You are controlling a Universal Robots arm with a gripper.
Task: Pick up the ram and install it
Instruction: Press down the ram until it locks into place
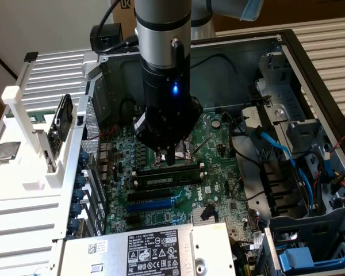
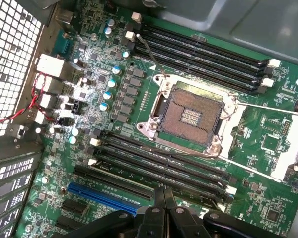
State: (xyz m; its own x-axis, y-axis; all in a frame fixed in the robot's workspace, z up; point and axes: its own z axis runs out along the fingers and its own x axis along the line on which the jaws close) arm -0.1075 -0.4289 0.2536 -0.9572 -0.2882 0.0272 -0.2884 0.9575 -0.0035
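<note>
The ram (image 1: 168,179), a long dark stick with a pale label, stands in one of the black memory slots (image 2: 159,166) on the green motherboard (image 1: 218,144). It is just in front of the empty CPU socket (image 2: 188,116). My gripper (image 1: 171,161) hangs low over the board between the socket and that bank of slots, right beside the ram. In the wrist view its fingers (image 2: 170,203) are pressed together with nothing between them. From that view I cannot tell the ram apart from the slots.
The open case walls surround the board, with the power supply (image 1: 155,253) at the front. Blue and black cables (image 1: 276,149) and drive bays lie on the exterior view's right. A blue expansion slot (image 2: 102,196) is nearby. A white rack (image 1: 40,144) holds a dark card.
</note>
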